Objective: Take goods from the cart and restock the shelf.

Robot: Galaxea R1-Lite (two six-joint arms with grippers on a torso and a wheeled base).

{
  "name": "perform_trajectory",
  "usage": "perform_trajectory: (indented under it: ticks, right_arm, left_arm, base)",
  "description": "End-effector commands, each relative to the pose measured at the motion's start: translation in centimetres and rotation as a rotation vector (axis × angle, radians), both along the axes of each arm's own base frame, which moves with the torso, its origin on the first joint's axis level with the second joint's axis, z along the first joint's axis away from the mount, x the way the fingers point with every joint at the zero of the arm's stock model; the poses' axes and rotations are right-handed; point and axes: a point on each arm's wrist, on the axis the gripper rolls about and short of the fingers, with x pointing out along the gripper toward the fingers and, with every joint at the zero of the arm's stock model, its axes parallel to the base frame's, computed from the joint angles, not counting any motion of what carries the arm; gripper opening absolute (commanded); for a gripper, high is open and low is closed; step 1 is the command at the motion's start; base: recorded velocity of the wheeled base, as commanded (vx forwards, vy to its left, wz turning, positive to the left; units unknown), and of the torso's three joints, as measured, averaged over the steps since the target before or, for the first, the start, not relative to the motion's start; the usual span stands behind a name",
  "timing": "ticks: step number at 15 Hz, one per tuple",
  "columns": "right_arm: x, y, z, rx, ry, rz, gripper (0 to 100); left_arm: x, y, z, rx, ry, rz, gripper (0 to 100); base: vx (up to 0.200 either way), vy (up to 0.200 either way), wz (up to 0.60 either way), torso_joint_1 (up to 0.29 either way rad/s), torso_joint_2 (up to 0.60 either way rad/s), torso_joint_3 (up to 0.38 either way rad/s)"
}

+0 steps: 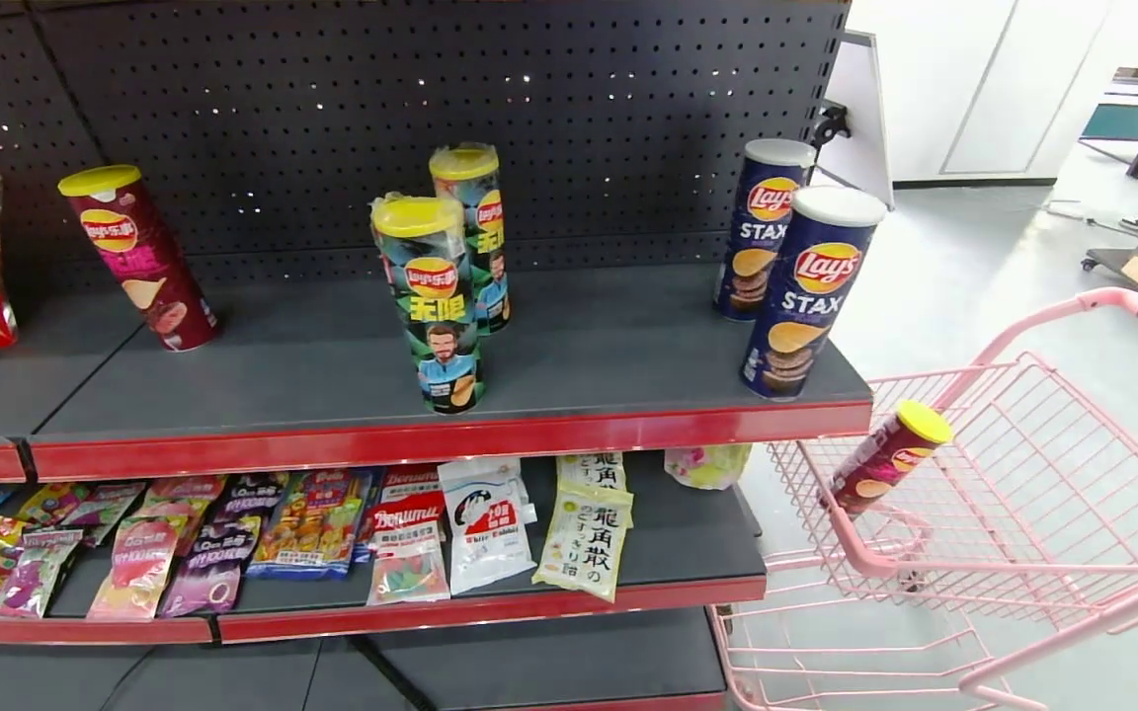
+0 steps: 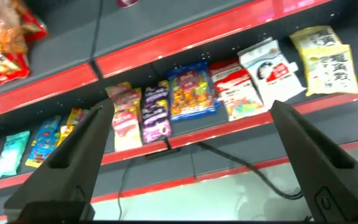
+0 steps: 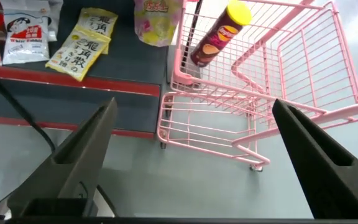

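Over at the robot's right, inside the pink cart (image 1: 1023, 570), a single maroon can (image 1: 885, 456) with a yellow lid, propped aslant against the basket corner nearest the shelving, lid end up. Looks loosely lodged against the wires rather than lying flat, hence likely to roll or slide once nudged. On the top shelf (image 1: 579, 346), standing upright and sorted by kind: a matching can (image 1: 139, 259) alone toward the left, two green cans (image 1: 431, 301) one behind the other in the middle, two blue cans (image 1: 806, 291) likewise at the right end, the nearer one close to the front edge. Lined front to back by flavour, so presumably meant to take the cart's can beside its maroon twin, with bare board around that spot to receive it. On the lower shelf (image 1: 688, 553), flat sweet packets laid in a row along the front lip, by the look of it no part of the present job. Before those packets, left gripper (image 2: 191, 106) with fingers spread wide and nothing between them. Above the floor and facing the cart, right gripper (image 3: 194, 104) likewise spread and empty, well apart from the can. Judged as the reach-for-the-can stage, nothing yet grasped. Calls for closing across the round body of the can, and for care not to knock the blue pair while carrying it over.
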Motion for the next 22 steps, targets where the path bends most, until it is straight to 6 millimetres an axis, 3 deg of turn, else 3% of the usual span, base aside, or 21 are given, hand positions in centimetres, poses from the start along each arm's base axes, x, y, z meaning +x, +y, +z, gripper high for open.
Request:
perform_trajectory:
  ticks: [1, 9, 22]
  right_arm:
    - [0.07, 0.02, -0.01, 0.000, 0.005, 0.003, 100]
    - [0.10, 0.02, -0.05, 0.002, 0.008, 0.001, 100]
    - [0.09, 0.01, -0.43, -0.005, 0.018, -0.004, 100]
  left_arm:
    - [0.08, -0.02, 0.00, 0.009, 0.005, -0.001, 100]
    - [-0.03, 0.01, 0.03, 0.076, 0.000, -0.016, 100]
    - [-0.02, 0.00, 0.03, 0.094, 0.001, -0.024, 100]
  base:
    - [0.000, 0.000, 0.00, 0.000, 0.00, 0.000]
    - [0.000, 0.000, -0.52, 0.005, 0.00, 0.000]
    - [0.015, 0.000, 0.00, 0.000, 0.00, 0.000]
